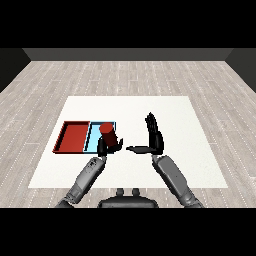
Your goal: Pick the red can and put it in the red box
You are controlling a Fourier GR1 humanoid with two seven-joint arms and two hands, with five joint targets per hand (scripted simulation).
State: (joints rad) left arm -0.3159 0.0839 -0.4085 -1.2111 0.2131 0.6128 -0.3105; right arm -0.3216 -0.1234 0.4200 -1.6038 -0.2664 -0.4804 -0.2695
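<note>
At the left hand [103,146] we have the red can [108,134] — fingers curled round its lower part, can upright and raised, hanging over the light blue tray [94,137]. We read this as the carry step: can picked, not yet delivered. The red tray [73,136] sits just beyond the hand on its outer side, touching the blue tray along one edge. Our right hand [155,137] holds nothing — fingers straight and pointing up, thumb stretched toward the can, well apart from it.

To do this step well, we'd keep the can upright and travel sideways, away from the right hand, high enough to clear the shared tray walls. We'd release only once the can's base is fully past the blue tray and over the red floor — lower first, then uncurl. Main risk we see: letting go early, which lands it in the wrong tray. Right hand should stay put over the counter [175,115].
</note>
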